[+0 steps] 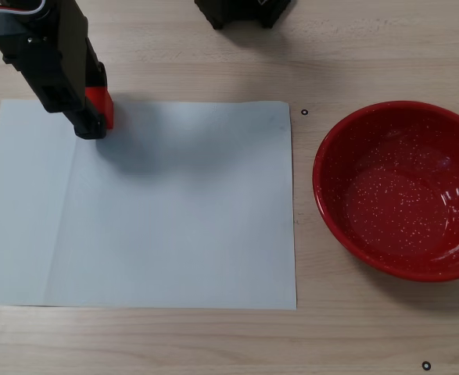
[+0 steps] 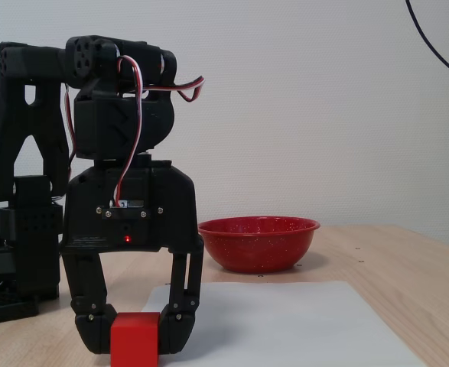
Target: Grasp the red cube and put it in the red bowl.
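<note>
The red cube [image 1: 102, 103] sits at the far left corner of a white paper sheet, mostly hidden under the arm in this fixed view. In the low fixed view the cube [image 2: 135, 340] stands between the two black fingers, which touch its left and right faces. My gripper [image 1: 96, 119] [image 2: 135, 336] points straight down and is shut on the cube at paper level. The red bowl [image 1: 401, 195] with white speckles stands empty on the wooden table to the right of the paper. It shows behind the gripper in the low view [image 2: 258, 245].
The white paper sheet [image 1: 182, 203] covers the table's middle. The arm's black base [image 1: 241, 12] stands at the far edge, and black arm parts [image 2: 17, 252] stand at the left. Small black marks [image 1: 304, 112] dot the wood near the bowl.
</note>
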You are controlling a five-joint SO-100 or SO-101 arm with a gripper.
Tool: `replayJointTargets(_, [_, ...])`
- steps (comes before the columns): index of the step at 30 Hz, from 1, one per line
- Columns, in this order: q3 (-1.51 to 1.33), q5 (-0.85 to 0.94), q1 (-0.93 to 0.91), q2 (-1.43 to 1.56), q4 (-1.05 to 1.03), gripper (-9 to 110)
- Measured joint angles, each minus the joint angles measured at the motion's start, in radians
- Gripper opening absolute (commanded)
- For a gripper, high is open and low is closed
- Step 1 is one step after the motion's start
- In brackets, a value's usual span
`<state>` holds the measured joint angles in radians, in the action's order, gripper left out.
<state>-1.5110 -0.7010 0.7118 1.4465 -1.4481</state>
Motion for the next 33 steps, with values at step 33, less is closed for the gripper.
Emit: replayJointTargets(33, [0.305, 0.222, -0.293, 0.087, -0.359, 0])
